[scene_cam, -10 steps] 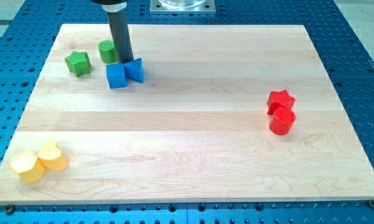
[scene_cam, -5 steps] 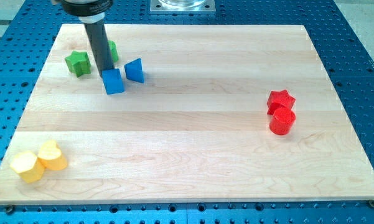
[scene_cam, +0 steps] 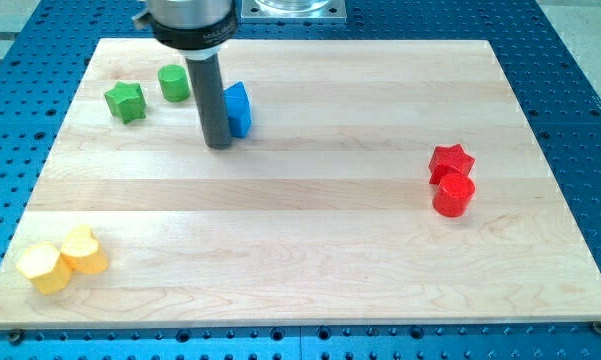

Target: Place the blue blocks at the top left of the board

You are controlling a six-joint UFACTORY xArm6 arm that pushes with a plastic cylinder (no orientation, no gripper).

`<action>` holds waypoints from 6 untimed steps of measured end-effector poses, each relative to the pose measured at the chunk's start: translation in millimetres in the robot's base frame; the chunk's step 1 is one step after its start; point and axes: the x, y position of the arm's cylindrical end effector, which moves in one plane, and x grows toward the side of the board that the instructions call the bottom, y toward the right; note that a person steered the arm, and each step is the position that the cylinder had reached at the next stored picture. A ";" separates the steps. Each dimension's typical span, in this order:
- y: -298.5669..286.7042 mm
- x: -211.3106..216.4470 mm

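Observation:
My tip [scene_cam: 218,146] rests on the wooden board [scene_cam: 310,250] in its upper left part. Blue block surface [scene_cam: 239,108] shows just to the right of the rod, touching it or very close to it. The rod hides the left part of the blue, so I cannot tell the two blue blocks apart or make out their shapes. A green star [scene_cam: 125,101] and a green cylinder [scene_cam: 174,83] lie to the left of the rod, apart from it.
A red star [scene_cam: 451,160] and a red cylinder [scene_cam: 453,195] sit together at the view's right. Two yellow blocks [scene_cam: 40,267] [scene_cam: 84,250] sit together at the bottom left corner. A metal mount [scene_cam: 292,9] stands beyond the top edge.
The rod swung left behind the blue blocks, then came right. The blue cube, earlier left of the other blue block, no longer shows there; the blue now lies right of the rod.

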 end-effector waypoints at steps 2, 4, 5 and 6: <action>23.2 -12.2; 23.2 -1.8; 23.2 -46.9; 23.2 -79.0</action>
